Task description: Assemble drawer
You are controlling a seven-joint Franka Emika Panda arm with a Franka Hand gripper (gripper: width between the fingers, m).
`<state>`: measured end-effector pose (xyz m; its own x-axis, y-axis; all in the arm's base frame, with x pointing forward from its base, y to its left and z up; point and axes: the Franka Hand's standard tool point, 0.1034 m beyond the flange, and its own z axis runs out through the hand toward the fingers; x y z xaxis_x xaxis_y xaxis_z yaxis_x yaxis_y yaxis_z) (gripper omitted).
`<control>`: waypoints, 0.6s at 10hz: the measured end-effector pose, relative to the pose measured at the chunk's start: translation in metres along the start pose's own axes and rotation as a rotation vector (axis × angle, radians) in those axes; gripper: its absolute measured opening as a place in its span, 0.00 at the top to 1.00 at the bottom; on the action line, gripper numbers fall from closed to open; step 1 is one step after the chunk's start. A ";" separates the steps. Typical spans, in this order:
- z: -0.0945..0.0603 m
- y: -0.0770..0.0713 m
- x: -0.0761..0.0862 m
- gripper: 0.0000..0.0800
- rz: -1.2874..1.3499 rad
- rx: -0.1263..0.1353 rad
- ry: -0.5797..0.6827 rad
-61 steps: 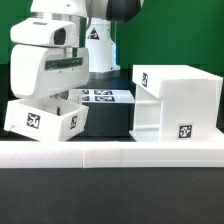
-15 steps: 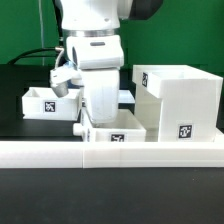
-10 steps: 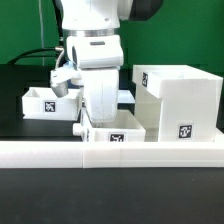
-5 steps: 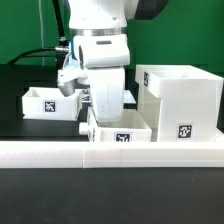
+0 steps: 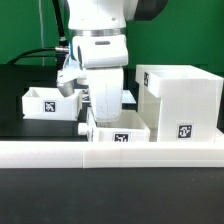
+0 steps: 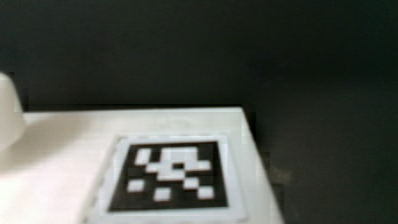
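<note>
Moved sideways, the claw [image 5: 104, 116] sits in the near box [image 5: 138, 136], grip indiscernible.

On my remote feed I see a long low white rail [image 5: 110, 153] across the front, black tabletop [image 5: 15, 125] just behind the rail, green backdrop [image 5: 22, 25] well behind it, black cable [image 5: 38, 54] crossing that green, soft even light
</note>
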<state>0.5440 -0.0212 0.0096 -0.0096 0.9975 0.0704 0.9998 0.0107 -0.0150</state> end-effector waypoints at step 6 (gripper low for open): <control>-0.004 0.000 0.007 0.95 0.019 0.029 0.000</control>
<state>0.5442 -0.0145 0.0143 0.0094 0.9975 0.0695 0.9989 -0.0063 -0.0457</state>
